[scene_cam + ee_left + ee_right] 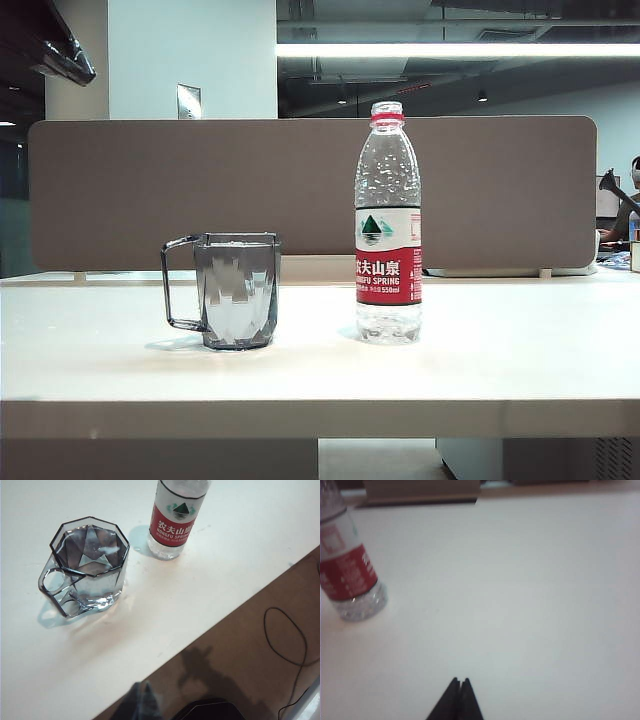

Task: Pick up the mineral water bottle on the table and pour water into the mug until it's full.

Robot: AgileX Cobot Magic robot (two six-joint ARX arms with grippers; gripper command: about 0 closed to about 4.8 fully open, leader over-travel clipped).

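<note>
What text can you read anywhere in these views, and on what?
"农夫山泉": mineral water bottle, red label band.
"NONGFU SPRING": same label, below it.
Small print underneath: too small to read.
Mug, table: no text.
Right gripper, shut, left gripper: none.

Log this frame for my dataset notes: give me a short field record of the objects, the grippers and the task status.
bottle: mineral water bottle upright on the table, uncapped, nearly empty
mug: mug upright beside the bottle, apart from it, filled with water
right gripper: right gripper shut, empty, above bare table away from the bottle
left gripper: dark shape at picture edge, shut, empty
task status: pour looks done
</note>
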